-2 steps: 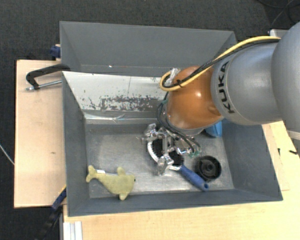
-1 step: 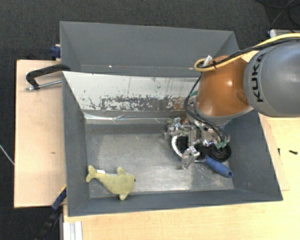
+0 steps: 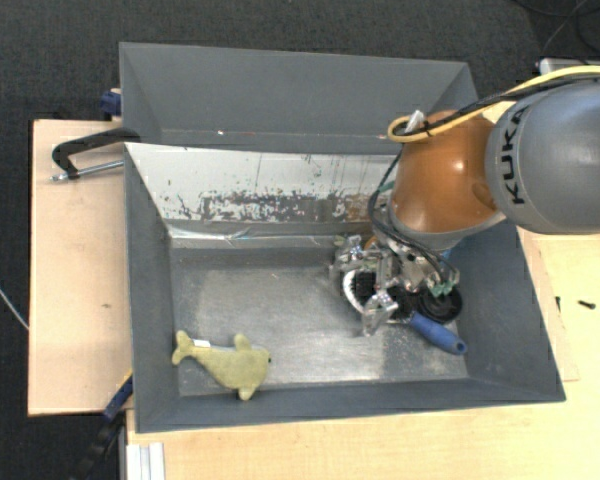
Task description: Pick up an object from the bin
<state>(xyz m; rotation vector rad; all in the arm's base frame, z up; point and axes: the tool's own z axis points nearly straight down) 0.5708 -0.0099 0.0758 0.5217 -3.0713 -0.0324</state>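
Grey metal bin [image 3: 148, 298], two-finger gripper [image 3: 378, 311] low over the right of the floor, opening state cannot be told, black round object with blue handle [image 3: 440, 335] just beside it and partly beneath, yellow-green plush whale [image 3: 227, 361] well apart at front left.

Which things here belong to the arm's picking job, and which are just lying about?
In the job: gripper, low at the bin's right; grey bin; blue-handled black tool beside the gripper.
Lying about: yellow-green plush whale, front left of the bin, apart from the gripper.
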